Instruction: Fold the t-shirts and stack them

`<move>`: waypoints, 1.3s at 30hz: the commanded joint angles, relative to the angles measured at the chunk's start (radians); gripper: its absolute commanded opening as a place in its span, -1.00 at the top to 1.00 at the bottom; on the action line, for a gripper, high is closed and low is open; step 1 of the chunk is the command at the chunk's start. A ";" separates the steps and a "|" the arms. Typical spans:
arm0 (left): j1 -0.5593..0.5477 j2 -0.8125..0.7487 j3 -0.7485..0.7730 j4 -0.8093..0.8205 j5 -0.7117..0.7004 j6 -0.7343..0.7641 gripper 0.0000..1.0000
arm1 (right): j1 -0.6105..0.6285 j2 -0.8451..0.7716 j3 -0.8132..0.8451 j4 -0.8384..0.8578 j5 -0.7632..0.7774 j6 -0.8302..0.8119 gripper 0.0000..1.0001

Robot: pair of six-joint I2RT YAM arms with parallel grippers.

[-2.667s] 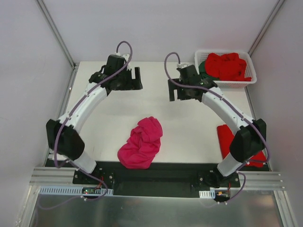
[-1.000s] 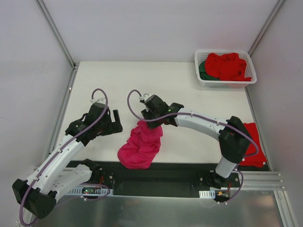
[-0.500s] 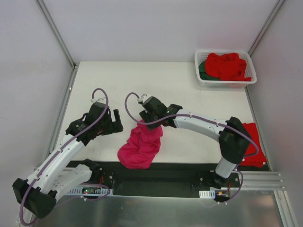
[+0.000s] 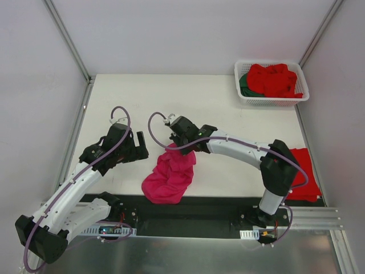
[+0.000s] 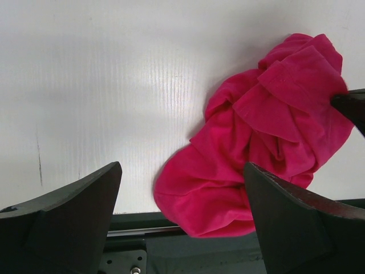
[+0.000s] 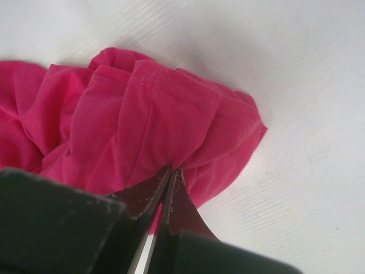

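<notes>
Your right fingers are pinched tight on the upper edge of the magenta-pink t-shirt, with a fold of cloth caught between the tips. The shirt lies crumpled in a heap at the lower middle of the top view, on the tabletop close to its near edge. Your left fingers stand wide apart and hold nothing, just left of the heap. At the upper right, the white basket holds bright red t-shirts beside a dark green t-shirt — and a folded red t-shirt lies flat at the right edge, partly hidden behind the right arm.
</notes>
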 commanded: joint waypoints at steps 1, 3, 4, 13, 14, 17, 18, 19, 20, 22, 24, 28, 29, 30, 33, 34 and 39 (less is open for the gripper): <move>0.004 -0.001 0.011 0.010 -0.005 0.004 -0.77 | 0.005 -0.148 0.092 0.039 0.105 -0.047 0.98; 0.003 0.012 0.019 0.012 -0.005 0.004 -0.77 | 0.004 -0.139 0.266 -0.035 0.148 -0.082 0.98; 0.003 0.019 0.023 0.012 -0.007 0.002 -0.77 | 0.004 -0.139 0.304 -0.032 0.159 -0.099 0.98; 0.003 0.191 0.053 0.133 0.096 -0.061 -0.77 | 0.004 -0.072 0.622 0.019 0.311 -0.294 0.98; 0.003 0.210 0.056 0.145 0.113 -0.067 -0.77 | 0.002 -0.075 0.628 0.025 0.314 -0.300 0.98; 0.003 0.275 0.060 0.199 0.147 -0.102 -0.75 | 0.005 -0.119 0.590 0.100 0.309 -0.346 0.98; 0.003 0.287 0.062 0.211 0.150 -0.108 -0.75 | 0.004 -0.131 0.582 0.112 0.324 -0.358 0.98; 0.004 0.313 0.066 0.222 0.148 -0.113 -0.74 | 0.004 -0.153 0.582 0.135 0.332 -0.386 0.98; 0.003 0.327 0.077 0.234 0.144 -0.116 -0.74 | 0.004 -0.164 0.584 0.148 0.344 -0.398 0.98; 0.003 0.365 0.097 0.240 0.145 -0.111 -0.72 | 0.004 -0.175 0.640 0.108 0.361 -0.423 0.98; 0.003 0.396 0.129 0.245 0.138 -0.104 -0.71 | 0.007 -0.176 0.689 0.054 0.418 -0.432 0.98; 0.003 0.433 0.186 0.257 0.119 -0.093 -0.66 | 0.007 -0.250 0.625 0.045 0.498 -0.446 0.98; 0.003 0.443 0.195 0.259 0.090 -0.082 -0.66 | 0.010 -0.269 0.625 0.033 0.543 -0.440 0.98; 0.004 0.462 0.204 0.260 0.070 -0.078 -0.66 | 0.012 -0.274 0.628 -0.007 0.568 -0.441 0.98; 0.003 0.488 0.256 0.259 0.067 -0.056 -0.65 | 0.018 -0.227 0.683 -0.126 0.757 -0.496 0.98; 0.003 0.489 0.264 0.259 0.069 -0.050 -0.66 | 0.019 -0.205 0.694 -0.156 0.810 -0.512 0.98; 0.004 0.483 0.295 0.257 0.047 -0.018 -0.67 | 0.044 -0.171 0.615 -0.195 1.102 -0.553 -0.85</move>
